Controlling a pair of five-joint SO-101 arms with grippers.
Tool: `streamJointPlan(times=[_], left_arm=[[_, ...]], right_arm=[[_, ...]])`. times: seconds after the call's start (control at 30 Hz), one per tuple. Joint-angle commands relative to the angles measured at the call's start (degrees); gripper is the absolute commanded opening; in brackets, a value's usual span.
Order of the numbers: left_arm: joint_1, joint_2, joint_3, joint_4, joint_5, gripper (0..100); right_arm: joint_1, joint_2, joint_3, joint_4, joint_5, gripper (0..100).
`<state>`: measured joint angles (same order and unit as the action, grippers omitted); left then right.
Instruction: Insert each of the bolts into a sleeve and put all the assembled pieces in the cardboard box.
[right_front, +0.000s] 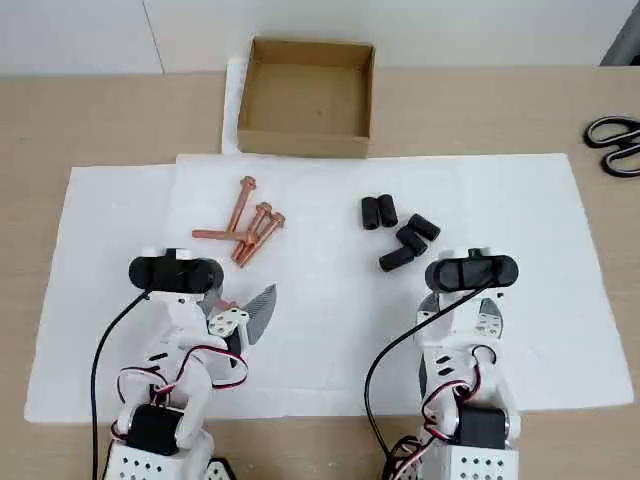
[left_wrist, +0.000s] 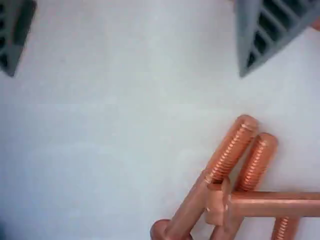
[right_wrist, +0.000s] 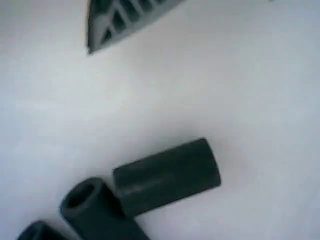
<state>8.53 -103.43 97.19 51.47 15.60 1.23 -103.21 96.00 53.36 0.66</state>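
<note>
Several copper bolts (right_front: 245, 225) lie in a loose crossed pile on the white sheet, left of centre. Several black sleeves (right_front: 400, 232) lie scattered right of centre. The open cardboard box (right_front: 256, 90) stands at the back, past both groups. My left gripper (right_front: 245, 302) hangs open just short of the bolts. Seen from the left wrist, my left gripper (left_wrist: 125, 75) has its grey fingers (left_wrist: 265, 30) wide apart over bare sheet, near the threaded bolt ends (left_wrist: 235, 165). My right gripper (right_front: 470, 312) hovers just short of the sleeves (right_wrist: 167, 175), two of which lie touching.
The white sheet (right_front: 330, 330) covers most of the wooden table. Black scissors (right_front: 612, 145) lie at the far right edge, off the sheet. Bare sheet separates the bolts from the sleeves and runs up to the box.
</note>
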Motion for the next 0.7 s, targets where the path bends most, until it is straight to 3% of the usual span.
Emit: streamJointPlan(times=[0.0, 0.67], left_arm=[[-0.1, -0.6, -0.7, 0.3, 0.0, 27], [-0.1, -0.6, -0.7, 0.3, 0.0, 27]], right_arm=[[0.2, -0.7, 0.4, -0.8, 0.4, 25.7], [1.0, -0.7, 0.4, -0.5, 0.7, 25.7]])
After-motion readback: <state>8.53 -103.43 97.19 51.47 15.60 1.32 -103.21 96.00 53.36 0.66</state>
